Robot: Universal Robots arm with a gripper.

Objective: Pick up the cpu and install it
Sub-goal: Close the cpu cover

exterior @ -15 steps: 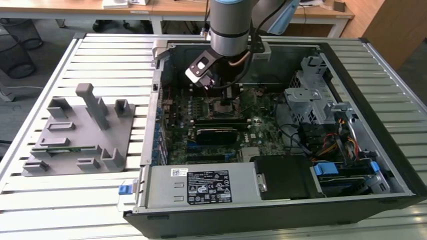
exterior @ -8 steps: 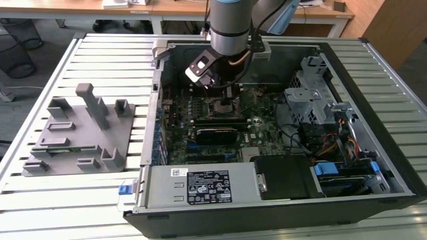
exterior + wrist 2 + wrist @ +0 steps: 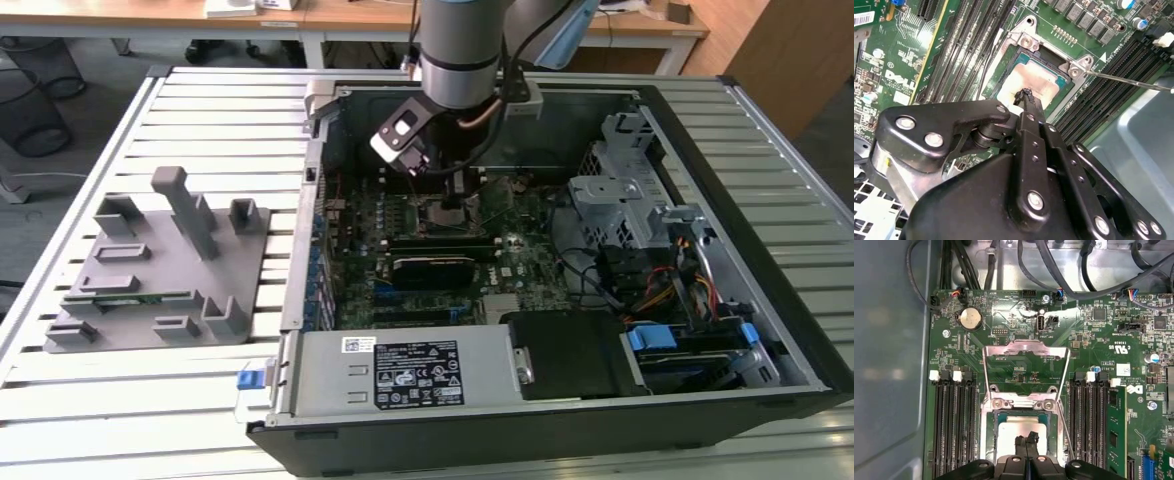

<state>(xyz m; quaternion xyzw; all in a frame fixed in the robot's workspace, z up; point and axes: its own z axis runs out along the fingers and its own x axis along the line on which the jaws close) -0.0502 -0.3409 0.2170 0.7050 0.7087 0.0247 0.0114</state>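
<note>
I record the gripper point(image 3: 1026, 96) pressed together over the cpu point(image 3: 1040, 82) in its socket point(image 3: 1025, 41); I judge it light, rigid, fragile, edge-held only

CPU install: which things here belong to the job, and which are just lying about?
Job: cpu, lying in the socket; end effector, fingers shut, over it; raised load plate.
Lying about: fixture tray; coin cell; power supply.
</note>
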